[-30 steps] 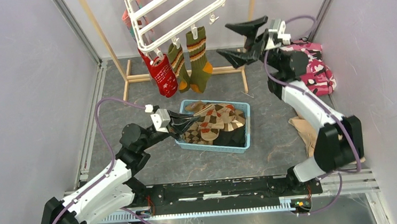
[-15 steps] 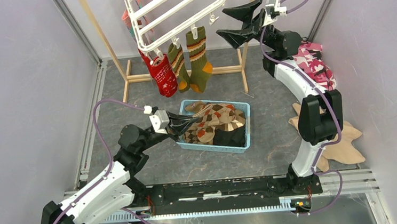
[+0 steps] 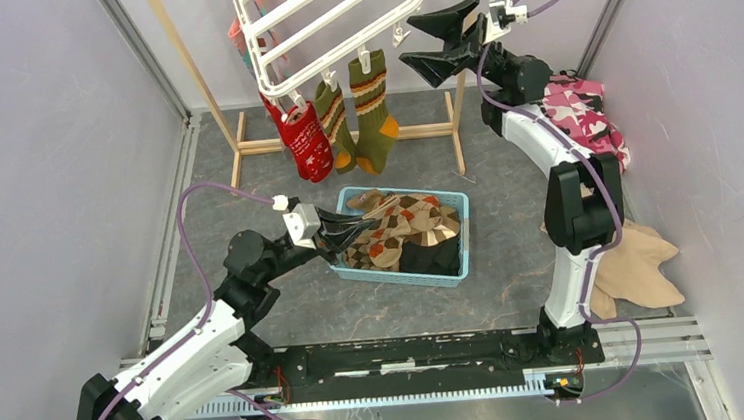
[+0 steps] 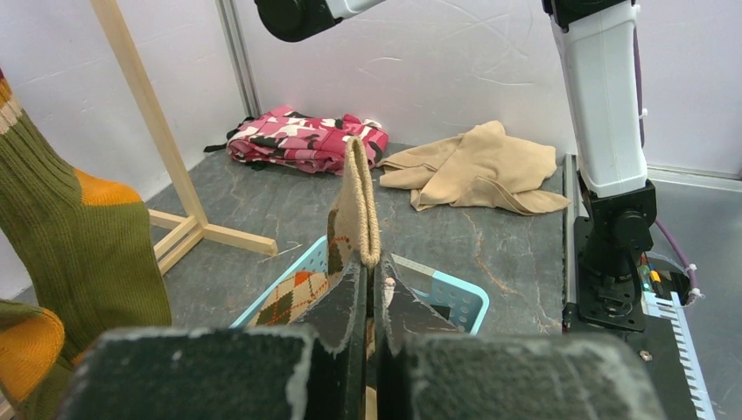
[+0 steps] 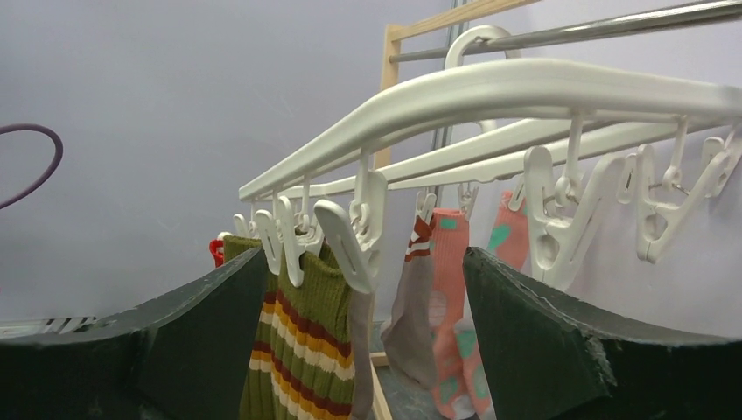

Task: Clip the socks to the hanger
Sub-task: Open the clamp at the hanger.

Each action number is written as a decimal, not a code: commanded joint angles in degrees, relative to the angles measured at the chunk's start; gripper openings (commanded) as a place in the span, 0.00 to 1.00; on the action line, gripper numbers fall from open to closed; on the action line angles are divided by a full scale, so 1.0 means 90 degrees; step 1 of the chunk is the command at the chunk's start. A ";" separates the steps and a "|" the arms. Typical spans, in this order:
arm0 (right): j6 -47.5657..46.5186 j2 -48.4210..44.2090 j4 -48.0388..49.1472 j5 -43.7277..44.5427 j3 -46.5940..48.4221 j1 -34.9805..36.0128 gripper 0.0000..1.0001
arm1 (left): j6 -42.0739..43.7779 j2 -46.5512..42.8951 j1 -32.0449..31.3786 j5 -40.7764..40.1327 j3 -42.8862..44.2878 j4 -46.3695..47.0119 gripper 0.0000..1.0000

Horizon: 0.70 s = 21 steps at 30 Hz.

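The white hanger (image 3: 332, 12) hangs tilted at the top, with a red sock (image 3: 305, 140) and two olive striped socks (image 3: 372, 110) clipped to its near rim. More argyle socks (image 3: 400, 233) lie piled in the blue basket (image 3: 453, 276). My left gripper (image 3: 355, 229) sits at the basket's left end, shut on the cuff of a tan argyle sock (image 4: 359, 206) that sticks up between the fingers (image 4: 346, 302). My right gripper (image 3: 432, 40) is open beside the hanger's right corner. In the right wrist view an empty white clip (image 5: 350, 236) hangs between its fingers, in front of the olive striped sock (image 5: 302, 350).
A light wooden frame stand (image 3: 208, 92) holds the hanger. A pink camouflage cloth (image 3: 592, 122) lies at the back right and a beige cloth (image 3: 639, 269) by the right arm's base. Pink and grey socks (image 5: 455, 289) hang on the hanger's far side.
The right arm has swung toward the back, bringing its open gripper close to the hanger's right corner. The left gripper has stayed put, still shut on the sock.
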 commanded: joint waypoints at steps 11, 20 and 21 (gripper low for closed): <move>0.0278 0.0562 0.0006 0.0037 0.1200 0.0246 0.89 | 0.0282 0.0026 -0.0019 -0.0009 0.0378 0.0032 0.02; 0.0251 0.0820 -0.0179 0.0076 0.1622 0.0431 0.90 | 0.0273 0.0029 -0.0019 0.0006 0.0411 -0.0019 0.02; 0.0256 0.0836 -0.0185 0.0085 0.1637 0.0444 0.90 | 0.0273 0.0021 -0.0019 0.0005 0.0416 -0.0030 0.02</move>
